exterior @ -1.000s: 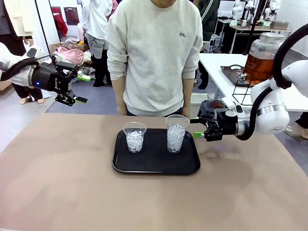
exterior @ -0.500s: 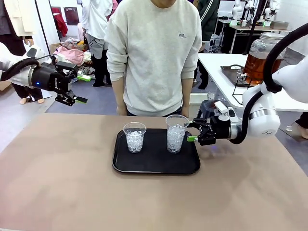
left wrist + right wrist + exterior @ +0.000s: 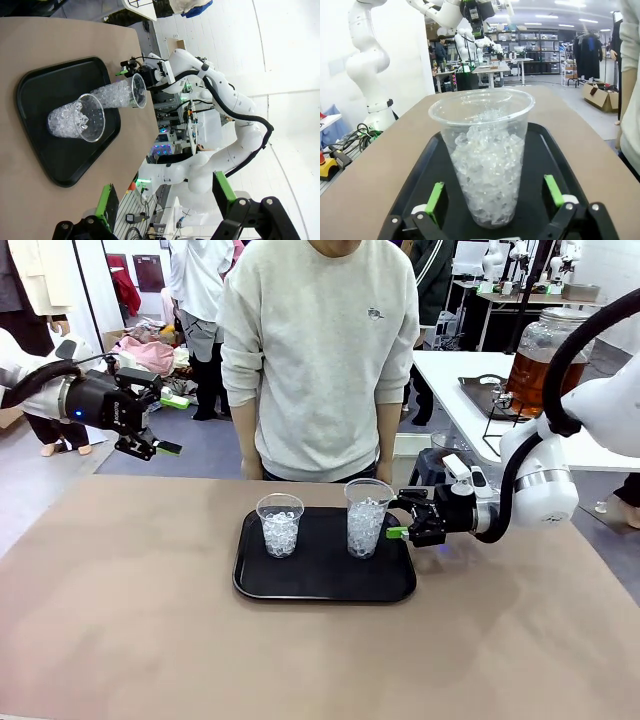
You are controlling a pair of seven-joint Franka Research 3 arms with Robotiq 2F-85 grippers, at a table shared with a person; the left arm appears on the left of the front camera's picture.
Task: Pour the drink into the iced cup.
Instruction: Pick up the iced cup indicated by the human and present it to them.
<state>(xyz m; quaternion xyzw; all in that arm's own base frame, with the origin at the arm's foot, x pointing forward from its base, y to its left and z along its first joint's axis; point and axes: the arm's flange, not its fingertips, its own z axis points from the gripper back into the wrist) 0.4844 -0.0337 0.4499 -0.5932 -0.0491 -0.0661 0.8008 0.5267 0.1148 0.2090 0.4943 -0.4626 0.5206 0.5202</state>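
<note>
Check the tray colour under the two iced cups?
The tray is plain black, no pattern; the front view shows it best.

An ice-filled cup [image 3: 487, 150] stands mid-frame on a black tray [image 3: 417, 172], framed at the bottom by the spread fingers of the right gripper [image 3: 494, 194].

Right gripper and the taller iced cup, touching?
Apart. In the right wrist view, black tray shows between the taller iced cup and both pads of the right gripper.
</note>
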